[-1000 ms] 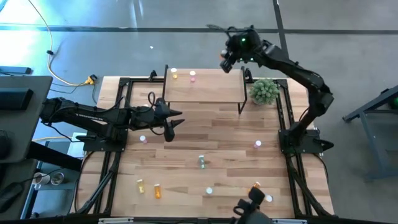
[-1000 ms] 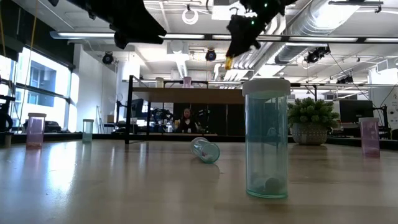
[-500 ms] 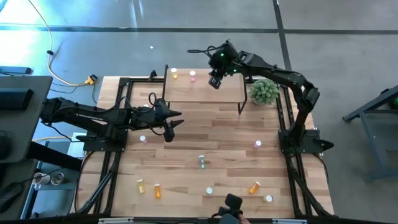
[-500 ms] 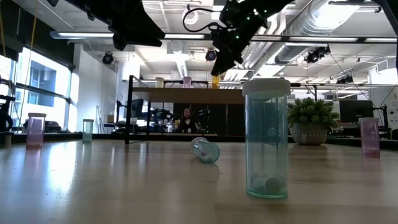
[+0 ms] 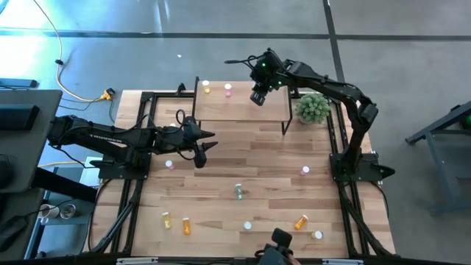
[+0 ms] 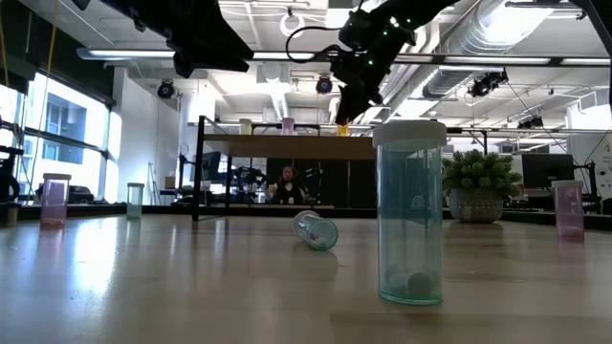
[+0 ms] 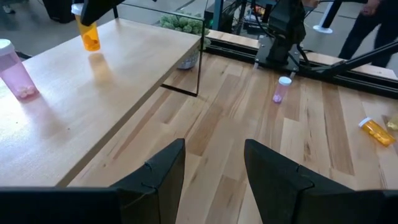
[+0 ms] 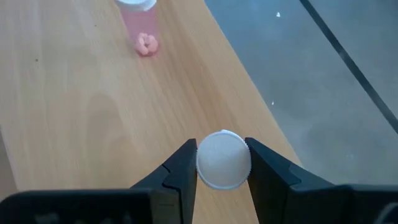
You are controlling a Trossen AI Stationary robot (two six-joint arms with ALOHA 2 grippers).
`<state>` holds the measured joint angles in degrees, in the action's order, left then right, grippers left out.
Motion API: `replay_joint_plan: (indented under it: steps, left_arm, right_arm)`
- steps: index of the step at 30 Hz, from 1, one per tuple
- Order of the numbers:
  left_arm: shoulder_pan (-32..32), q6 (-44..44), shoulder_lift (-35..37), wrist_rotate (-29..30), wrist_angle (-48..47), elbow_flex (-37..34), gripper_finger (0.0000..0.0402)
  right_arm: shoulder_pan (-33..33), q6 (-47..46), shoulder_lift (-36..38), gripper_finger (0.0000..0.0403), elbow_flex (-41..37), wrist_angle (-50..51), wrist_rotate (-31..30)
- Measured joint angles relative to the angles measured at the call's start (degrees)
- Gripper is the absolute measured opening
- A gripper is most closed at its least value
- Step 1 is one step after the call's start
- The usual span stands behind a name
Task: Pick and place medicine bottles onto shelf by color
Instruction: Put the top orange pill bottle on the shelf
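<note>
Hanging above the far side of the shelf (image 5: 239, 103), the right gripper (image 5: 257, 96) is seen with its jaws closed on an orange bottle (image 7: 90, 36), whose white cap fills the gap between the fingers in the right wrist view. Over the last second this gripper has been swung from beyond the shelf's 2 o'clock corner to a spot over the board, then nudged slightly back toward 3 o'clock. The carry is therefore judged nearly complete, with only lowering and release left.

A pink bottle (image 5: 228, 90) and a yellow bottle (image 5: 207, 89) already stand along the shelf's 12 o'clock edge. The held bottle is near that same edge, so little margin toward 12 o'clock is offered; open board is available toward 6 o'clock and 3 o'clock.

The left gripper (image 5: 202, 147) is parked over the table (image 5: 265, 177) at 9 o'clock of centre, unchanged, its jaws parted and empty. Several bottles remain scattered on the table toward 6 o'clock.
</note>
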<state>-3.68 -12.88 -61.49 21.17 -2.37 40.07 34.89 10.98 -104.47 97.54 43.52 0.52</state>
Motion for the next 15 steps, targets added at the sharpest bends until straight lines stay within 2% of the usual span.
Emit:
replay_joint_plan:
  steps: [5,15]
  left_arm:
    - [0.0,0.0,0.0,0.0,0.0,0.0,0.0157]
    - [0.0,0.0,0.0,0.0,-0.7,0.0,0.0157]
  right_arm:
    - [0.1,-0.7,-0.2,0.0103,0.0,0.0,3.7]
    - [0.4,-2.0,-0.9,0.0103,0.0,0.0,4.1]
